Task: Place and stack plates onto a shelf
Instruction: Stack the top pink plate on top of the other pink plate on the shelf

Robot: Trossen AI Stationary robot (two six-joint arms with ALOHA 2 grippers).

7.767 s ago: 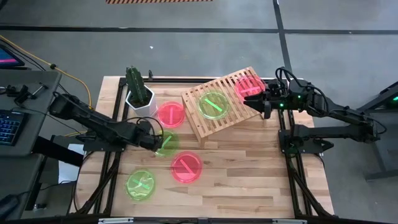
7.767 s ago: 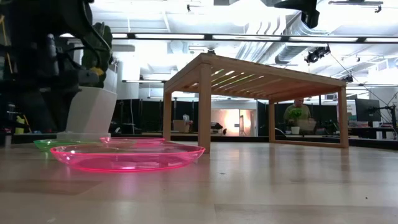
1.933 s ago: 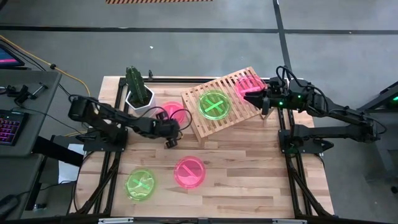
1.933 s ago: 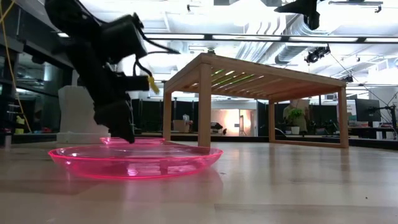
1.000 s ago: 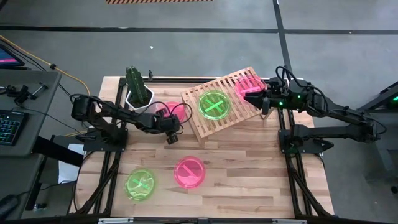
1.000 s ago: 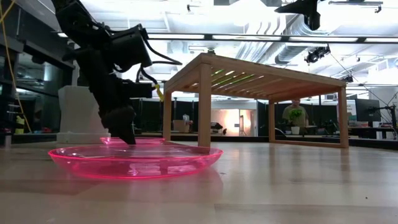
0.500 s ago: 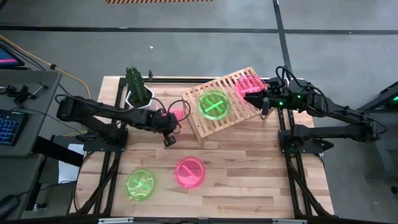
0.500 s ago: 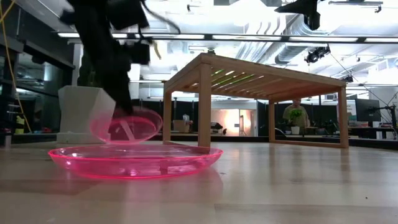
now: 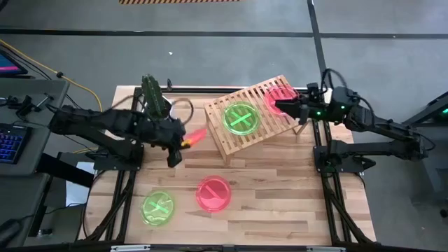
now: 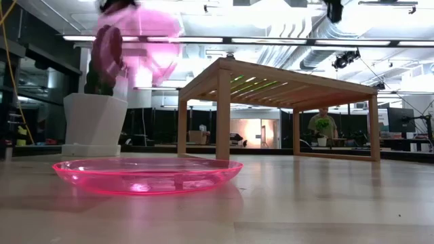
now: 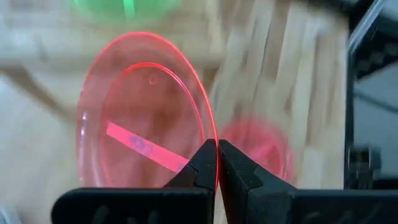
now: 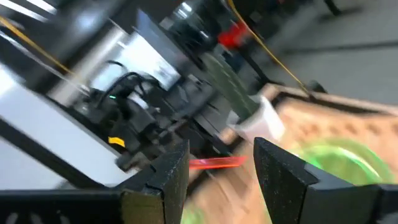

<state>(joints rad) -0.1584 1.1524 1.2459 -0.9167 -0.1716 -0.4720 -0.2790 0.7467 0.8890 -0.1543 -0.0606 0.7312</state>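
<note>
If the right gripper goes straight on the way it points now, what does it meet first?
The right gripper, open, points across the shelf toward the left arm. Low down, it would first meet the pink plate beside it, then the green plate; its height is unclear, so it may pass above both.

Three pink plates (image 9: 213, 194), two green plates (image 9: 241, 117), one slatted shelf (image 9: 231, 139), one potted cactus (image 9: 154, 98)

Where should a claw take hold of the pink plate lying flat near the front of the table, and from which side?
Grip the pink plate at its raised rim, one finger inside and one outside, coming down from above. It lies flat on the table, so only the thin upturned edge offers a pinch. The edge facing the left claw is probably easiest, though that claw already holds another pink plate.
</note>
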